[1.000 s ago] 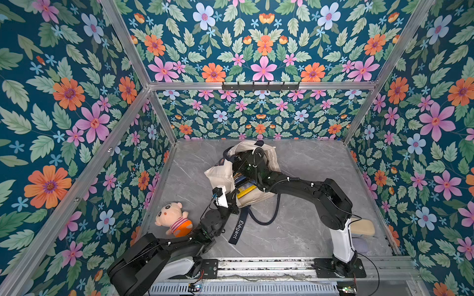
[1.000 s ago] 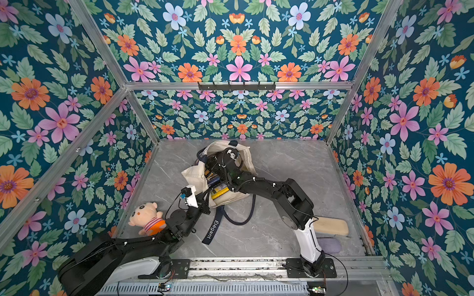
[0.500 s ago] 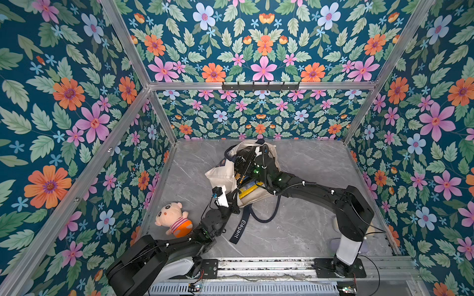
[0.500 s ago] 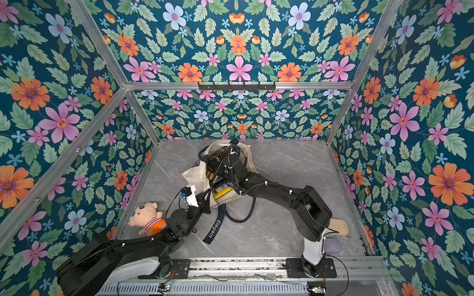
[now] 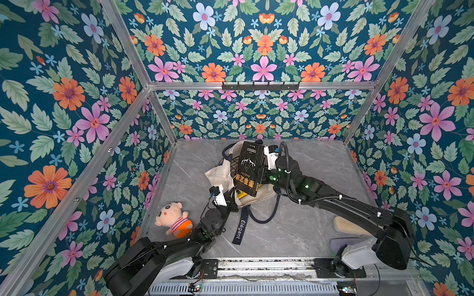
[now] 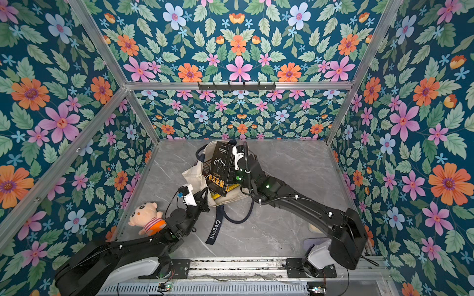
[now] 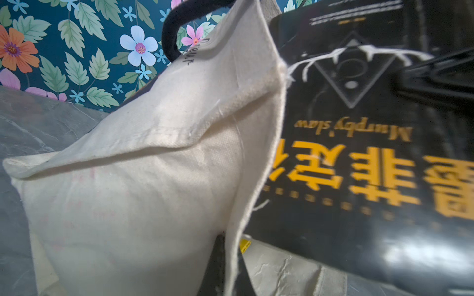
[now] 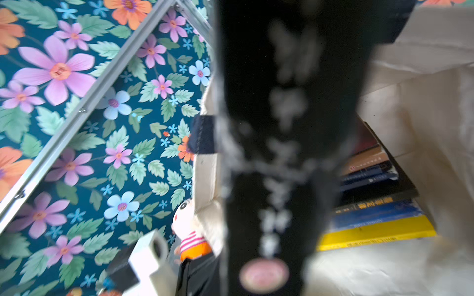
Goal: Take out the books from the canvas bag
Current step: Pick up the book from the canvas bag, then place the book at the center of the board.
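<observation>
**Black book held upright over the open bag**

The black book (image 5: 250, 166) (image 6: 220, 169), with gold characters on its cover, stands nearly upright above the mouth of the canvas bag (image 5: 218, 176) (image 6: 192, 176), its lower edge level with the opening. The right gripper (image 5: 265, 165) (image 6: 233, 166) is clamped narrowly on the book's right edge. In the right wrist view the book (image 8: 282, 128) is a blurred dark slab close to the lens.

Behind it, inside the bag (image 8: 423, 115), lie the stacked books (image 8: 377, 212): a yellow one outermost, then blue and dark ones.

The bag stands mid-table, its mouth open upward. The left gripper (image 5: 232, 202) (image 6: 204, 201) is closed tight on the bag's near-left rim. In the left wrist view the cloth edge (image 7: 154, 179) runs down towards the camera beside the book (image 7: 359, 166).

A navy strap (image 5: 239, 228) reading Elegant trails from the bag towards the near edge. A plush doll (image 5: 173, 217) (image 6: 146, 217) lies near left, apart from the bag, on the grey marbled table (image 5: 307, 159). A beige object (image 5: 343, 223) sits near right, beside the right arm.
</observation>
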`<state>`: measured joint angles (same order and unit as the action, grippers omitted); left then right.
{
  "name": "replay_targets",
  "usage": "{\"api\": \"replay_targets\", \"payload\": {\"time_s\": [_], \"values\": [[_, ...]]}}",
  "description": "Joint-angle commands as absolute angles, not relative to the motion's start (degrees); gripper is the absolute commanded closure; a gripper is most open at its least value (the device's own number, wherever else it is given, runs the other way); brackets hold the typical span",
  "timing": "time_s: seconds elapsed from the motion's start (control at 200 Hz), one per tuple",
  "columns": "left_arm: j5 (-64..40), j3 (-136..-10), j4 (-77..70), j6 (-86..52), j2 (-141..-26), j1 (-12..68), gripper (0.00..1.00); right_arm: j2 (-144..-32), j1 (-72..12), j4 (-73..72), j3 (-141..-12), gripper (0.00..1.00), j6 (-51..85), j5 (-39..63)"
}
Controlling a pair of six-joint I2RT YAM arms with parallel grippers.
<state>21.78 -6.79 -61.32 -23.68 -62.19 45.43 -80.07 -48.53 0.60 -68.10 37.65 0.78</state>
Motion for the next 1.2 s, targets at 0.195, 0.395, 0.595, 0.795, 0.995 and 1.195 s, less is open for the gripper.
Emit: {"api": "replay_targets", "payload": {"time_s": [0.195,0.395,0.595,0.795,0.995,1.195], "values": [[27.0,-7.1,-58.5,-18.5,-59.3,45.4,1.00,-61.2,-45.6,-0.3,-57.2,1.00,34.7,-9.2],[28.1,-6.3,-59.0,-16.4,-58.5,45.3,1.00,-49.2,-35.6,2.0,-48.6,1.00,42.0,-15.7],[29.1,-6.0,-59.1,-15.5,-58.6,45.4,1.00,-39.1,-26.5,0.9,-39.4,1.00,48.6,-19.0],[29.5,-4.2,-61.0,-17.0,-58.6,45.3,1.00,-37.5,-22.8,-1.7,-33.3,1.00,51.1,-22.3],[27.8,-4.3,-61.9,-17.1,-59.4,45.3,1.00,-44.7,-12.7,-8.0,-27.6,1.00,60.6,-18.0],[26.1,-3.7,-64.0,-16.5,-59.0,45.4,1.00,-56.8,-7.4,-18.7,-24.7,1.00,67.4,-15.8]]}}
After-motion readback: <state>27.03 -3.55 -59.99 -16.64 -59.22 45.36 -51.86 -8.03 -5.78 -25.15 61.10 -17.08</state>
